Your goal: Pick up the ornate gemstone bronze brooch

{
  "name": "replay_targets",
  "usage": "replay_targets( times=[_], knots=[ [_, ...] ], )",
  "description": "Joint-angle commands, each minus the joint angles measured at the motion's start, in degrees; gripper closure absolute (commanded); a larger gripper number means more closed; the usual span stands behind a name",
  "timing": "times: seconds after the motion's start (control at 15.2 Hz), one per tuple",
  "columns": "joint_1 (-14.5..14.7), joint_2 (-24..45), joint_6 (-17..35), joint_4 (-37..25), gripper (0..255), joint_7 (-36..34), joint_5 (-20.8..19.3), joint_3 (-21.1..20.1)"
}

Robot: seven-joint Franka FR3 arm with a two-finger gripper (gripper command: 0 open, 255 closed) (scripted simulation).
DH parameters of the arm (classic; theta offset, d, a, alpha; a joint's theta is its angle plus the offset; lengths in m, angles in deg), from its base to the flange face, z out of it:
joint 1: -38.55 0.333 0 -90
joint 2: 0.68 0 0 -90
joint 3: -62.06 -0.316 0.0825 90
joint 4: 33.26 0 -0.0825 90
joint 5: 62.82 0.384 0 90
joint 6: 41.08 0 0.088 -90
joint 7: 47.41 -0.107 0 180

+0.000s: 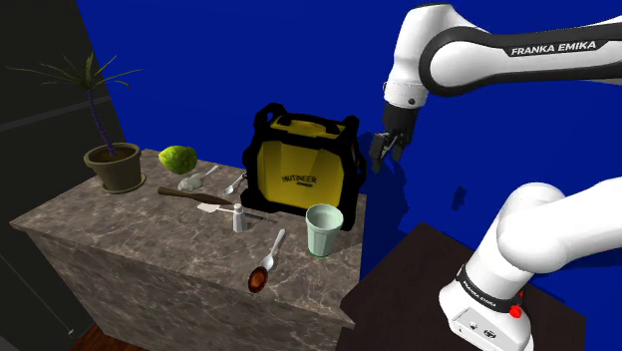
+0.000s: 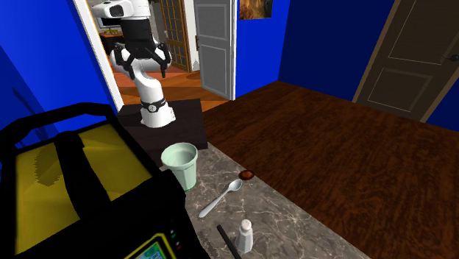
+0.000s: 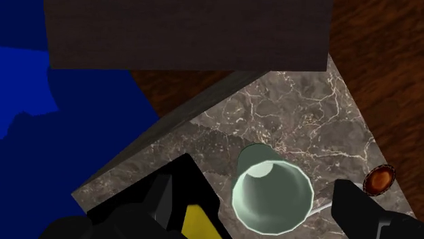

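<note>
Hovering wide-fingered grpr (image 1: 385, 158), well off brooch (image 1: 258, 280)

Counter (image 1: 120, 234): marbled stone.
Case (image 1: 301, 160): yellow and black, upright.
Cup (image 1: 323, 230): pale green, upright, just beside the case.
Spoon (image 1: 276, 244): lying near the cup.
Shaker (image 1: 238, 218): white, upright.
Plant (image 1: 113, 160): potted, at the counter's end.
Fruit (image 1: 178, 159): green, near the pot.

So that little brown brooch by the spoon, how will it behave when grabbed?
Probably light: the brooch is small and low on the counter, leaving little to pinch. Its rounded top may slip. Near the counter's edge, a nudge could push it off.
</note>
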Motion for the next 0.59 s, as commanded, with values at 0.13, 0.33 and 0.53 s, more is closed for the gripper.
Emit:
replay_targets(
  times=[0.13,0.33,0.53],
  knots=[
    [1.3,3.9,7.6,2.5,0,-5.5,2.1,-5.2],
    [1.9,8.0,13.4,3.3,0,-9.7,3.0,-9.2],
    [1.9,13.2,19.3,3.3,0,-14.2,3.1,-13.3]
  ],
)
